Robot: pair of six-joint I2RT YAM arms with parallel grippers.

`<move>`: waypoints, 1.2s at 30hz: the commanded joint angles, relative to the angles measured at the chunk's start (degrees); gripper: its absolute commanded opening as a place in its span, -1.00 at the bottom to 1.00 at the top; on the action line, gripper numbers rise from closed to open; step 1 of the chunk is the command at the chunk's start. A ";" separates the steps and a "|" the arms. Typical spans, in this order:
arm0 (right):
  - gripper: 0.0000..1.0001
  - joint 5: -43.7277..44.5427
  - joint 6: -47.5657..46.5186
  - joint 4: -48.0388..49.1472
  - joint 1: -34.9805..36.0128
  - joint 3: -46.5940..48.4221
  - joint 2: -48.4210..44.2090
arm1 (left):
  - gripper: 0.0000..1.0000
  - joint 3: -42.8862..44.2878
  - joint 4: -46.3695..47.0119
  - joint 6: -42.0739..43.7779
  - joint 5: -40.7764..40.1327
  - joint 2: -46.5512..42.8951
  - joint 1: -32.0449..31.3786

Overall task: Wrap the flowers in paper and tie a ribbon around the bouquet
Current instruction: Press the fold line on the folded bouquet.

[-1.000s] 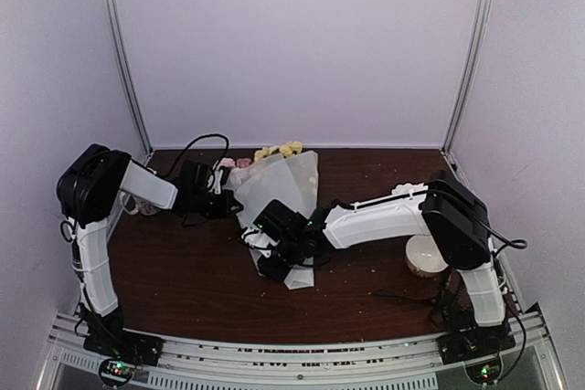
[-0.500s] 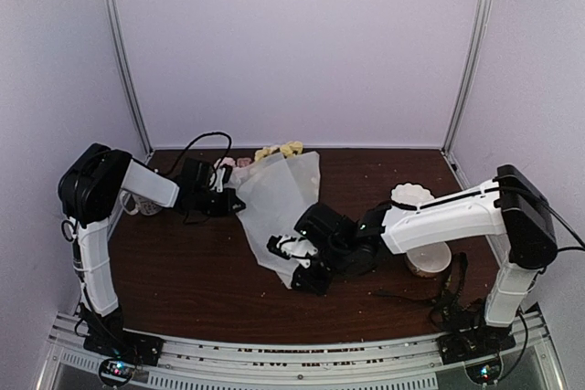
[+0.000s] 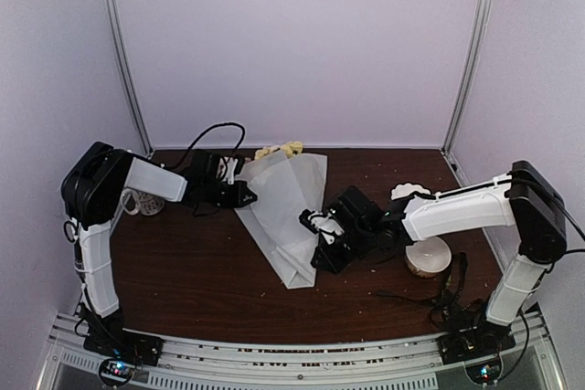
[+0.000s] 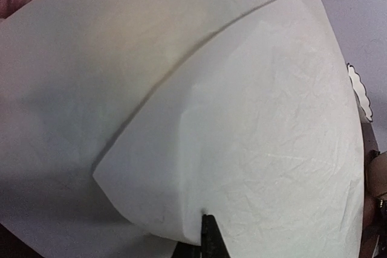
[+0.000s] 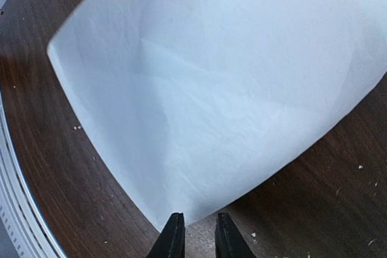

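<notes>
The paper [image 3: 285,212] lies folded into a loose cone on the table [image 3: 192,267], narrow end toward the arms. The yellow blooms of the flowers [image 3: 280,149] show at its far, wide end. The left pincer [image 3: 245,195] is closed on the paper's left edge. The right pincer [image 5: 196,226] stands slightly parted just at the paper's right edge, with nothing clamped between its fingers.

The bouquet [image 3: 285,212], a pale paper cone, lies on the table [image 3: 183,271], yellow flowers [image 3: 280,149] showing at its far end
</notes>
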 commanded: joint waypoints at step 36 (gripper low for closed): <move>-0.72 1.86 -2.70 -6.14 5.35 6.55 13.48 | -1.00 2.58 -3.85 2.07 -3.33 3.83 1.68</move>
